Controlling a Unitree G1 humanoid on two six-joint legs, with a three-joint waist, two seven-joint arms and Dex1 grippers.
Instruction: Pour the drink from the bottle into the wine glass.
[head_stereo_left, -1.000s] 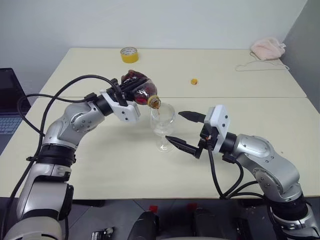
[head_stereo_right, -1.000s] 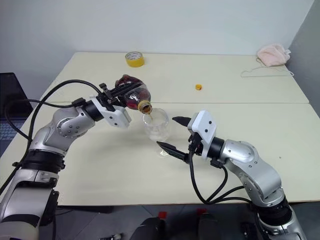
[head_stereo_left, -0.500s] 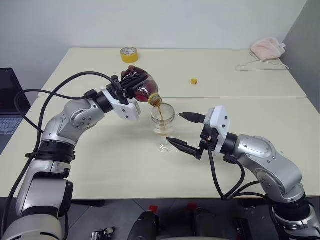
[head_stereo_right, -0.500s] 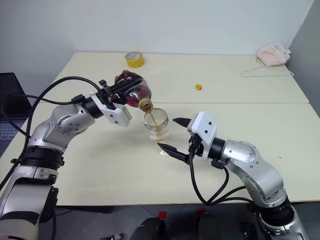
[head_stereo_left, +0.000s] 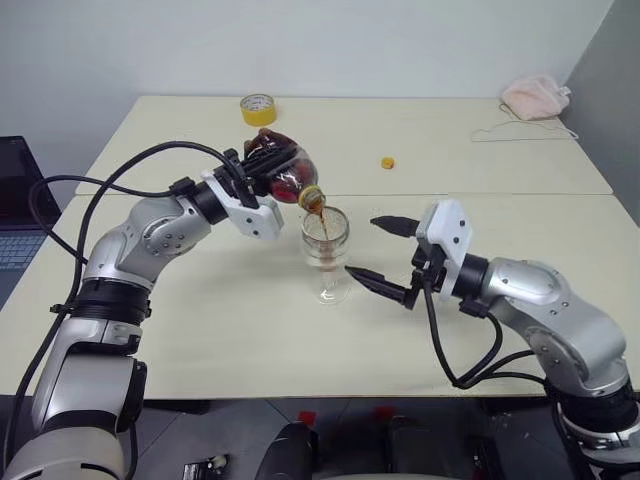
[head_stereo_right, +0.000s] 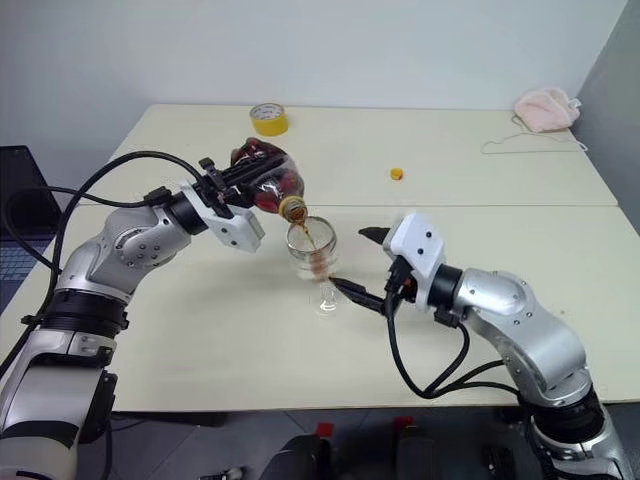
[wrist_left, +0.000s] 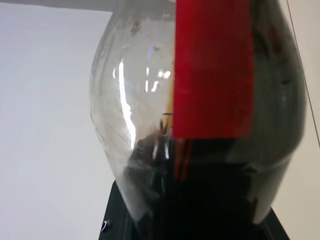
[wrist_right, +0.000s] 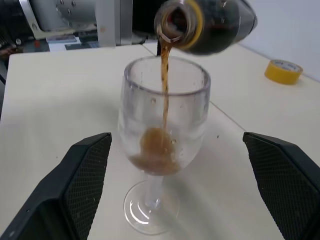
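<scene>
1. Nearest, the right gripper waits with its black fingers spread wide and empty, just beside the wine glass.
2. The glass stands upright mid-table; it looks fragile and top-heavy, so the stem is probably the safest hold.
3. Above its rim, the left gripper is clamped on the tilted bottle, whose light plastic may flex; the drink streams into the bowl.
4. Farther back lie a small yellow cap, tape roll and pink cloth, well apart, leaving open room.
</scene>
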